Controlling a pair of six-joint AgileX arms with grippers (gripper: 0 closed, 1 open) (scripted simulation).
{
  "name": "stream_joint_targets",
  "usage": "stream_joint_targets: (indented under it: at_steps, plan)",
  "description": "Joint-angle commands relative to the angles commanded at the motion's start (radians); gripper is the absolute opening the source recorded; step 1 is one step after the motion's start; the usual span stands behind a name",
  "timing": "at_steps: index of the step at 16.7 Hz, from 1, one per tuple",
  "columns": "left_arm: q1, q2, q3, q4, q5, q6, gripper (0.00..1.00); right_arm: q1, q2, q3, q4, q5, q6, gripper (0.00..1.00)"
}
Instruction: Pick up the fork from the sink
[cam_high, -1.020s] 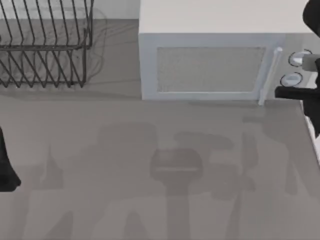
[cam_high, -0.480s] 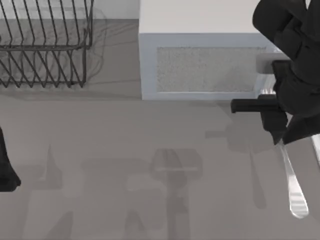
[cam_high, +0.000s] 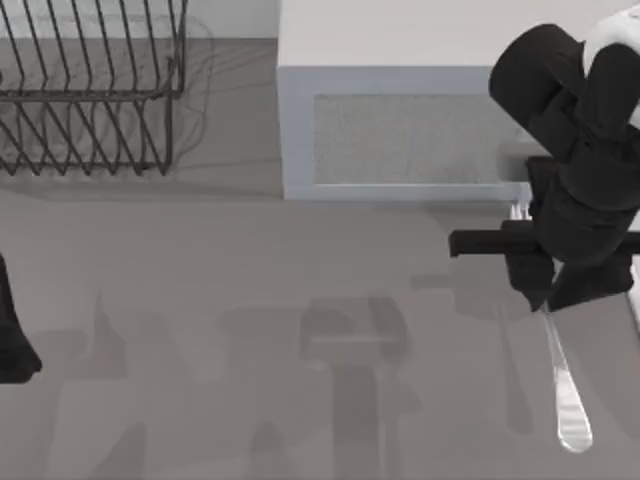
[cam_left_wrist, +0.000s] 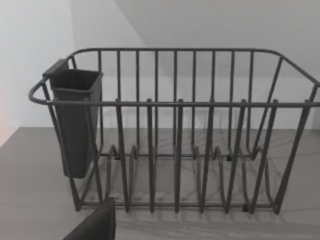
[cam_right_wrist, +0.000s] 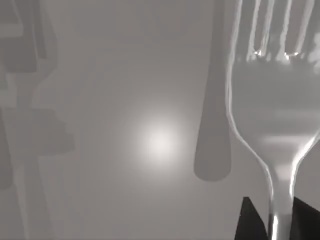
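Even, soft light w/ no harsh glare in the top view — flat grey table (cam_high: 200, 260) carries several overlapping pale shadows of arm shapes, spread toward the near edge, so light seems to come from more than one source above. Dark wire dish rack (cam_high: 90, 90) throws thin striped shadows beside it. Slim shiny silver metal fork (cam_high: 565, 395) shows bright highlights along its handle & a soft shadow to its left. Right wrist view: round bright hotspot on the grey surface, fork (cam_right_wrist: 277, 115) glinting at the tines, blurry-edged shadow beside it. Left wrist view evenly lit, sharp.
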Motion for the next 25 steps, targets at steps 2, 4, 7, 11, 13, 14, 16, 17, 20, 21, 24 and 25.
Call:
stream_joint_targets:
  at_steps: [2,4,7,11,13,14,16,17,20,21,24,25]
  plan:
    - [0.000,0.000,0.000,0.000,0.000,0.000,1.00,0.002,0.017,-0.082,0.115,0.000,0.001,0.00]
    - [0.000,0.000,0.000,0.000,0.000,0.000,1.00,0.004,0.033,-0.157,0.206,0.001,0.002,0.00]
    - [0.000,0.000,0.000,0.000,0.000,0.000,1.00,0.006,0.048,-0.212,0.264,0.001,0.004,0.00]
    - [0.000,0.000,0.000,0.000,0.000,0.000,1.00,0.006,0.048,-0.212,0.264,0.001,0.004,0.08]
    - [0.000,0.000,0.000,0.000,0.000,0.000,1.00,0.006,0.048,-0.212,0.264,0.001,0.004,0.23]
    - [0.000,0.000,0.000,0.000,0.000,0.000,1.00,0.006,0.048,-0.212,0.264,0.001,0.004,0.30]
    - [0.000,0.000,0.000,0.000,0.000,0.000,1.00,0.006,0.048,-0.212,0.264,0.001,0.004,0.45]
    - [0.000,0.000,0.000,0.000,0.000,0.000,1.00,0.006,0.048,-0.212,0.264,0.001,0.004,0.53]
    - [0.000,0.000,0.000,0.000,0.000,0.000,1.00,0.006,0.048,-0.212,0.264,0.001,0.004,0.75]
    - [0.000,0.000,0.000,0.000,0.000,0.000,1.00,0.006,0.048,-0.212,0.264,0.001,0.004,0.83]
    - [0.000,0.000,0.000,0.000,0.000,0.000,1.00,0.006,0.048,-0.212,0.264,0.001,0.004,1.00]
    - [0.000,0.000,0.000,0.000,0.000,0.000,1.00,0.006,0.048,-0.212,0.264,0.001,0.004,1.00]
